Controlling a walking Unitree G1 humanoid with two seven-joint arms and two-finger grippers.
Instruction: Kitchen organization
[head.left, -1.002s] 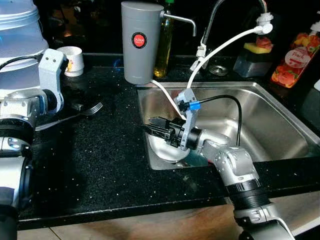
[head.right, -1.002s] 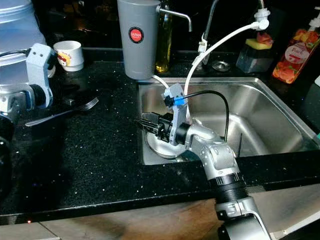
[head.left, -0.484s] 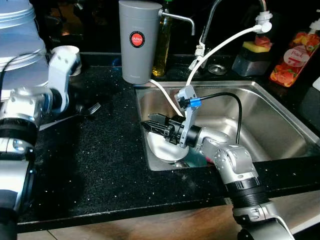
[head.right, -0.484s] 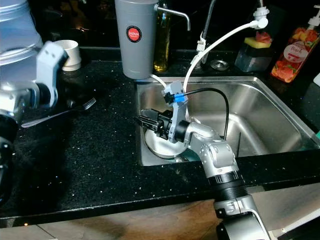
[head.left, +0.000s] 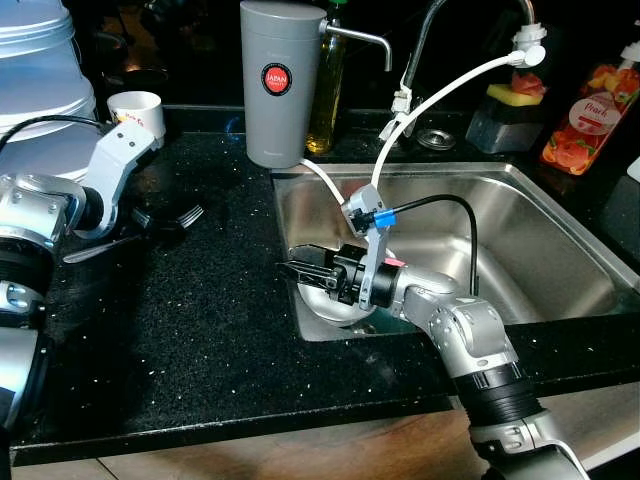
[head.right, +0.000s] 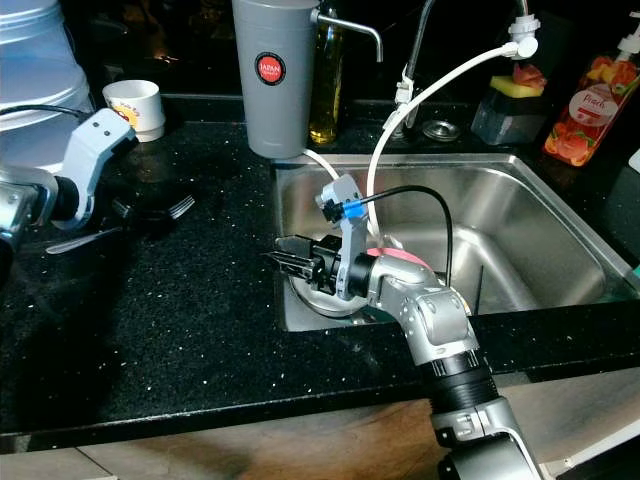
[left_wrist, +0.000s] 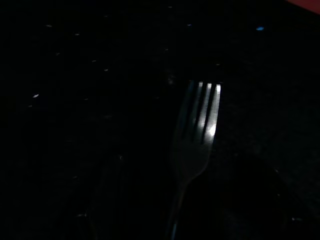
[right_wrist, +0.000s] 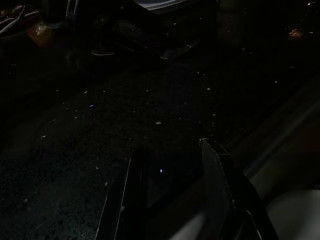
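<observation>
A metal fork (head.left: 178, 218) lies on the black counter (head.left: 200, 330), tines toward the sink; it also glints in the dark left wrist view as the fork (left_wrist: 200, 125). My left gripper (head.left: 143, 216) hovers just over the fork's handle side. My right gripper (head.left: 297, 271) reaches along the left wall of the steel sink (head.left: 540, 240), just above a round steel plate (head.left: 330, 303) lying in the basin. In the right wrist view its two black fingers (right_wrist: 220, 185) stand apart, open, pointing at the counter edge, with nothing clearly between them. Something pink (head.left: 392, 262) shows behind that wrist.
At the back stand a grey canister (head.left: 280, 85), an oil bottle (head.left: 328, 90), a white cup (head.left: 138, 108), the tap with a white hose (head.left: 450, 90), a sponge holder (head.left: 515, 100) and a red bottle (head.left: 590, 120). A stack of lidded plastic tubs stands far left.
My left arm has swung down and tilted toward the fork. My right gripper has sunk a little lower in the sink toward the plate, and a pink item now shows behind it.
</observation>
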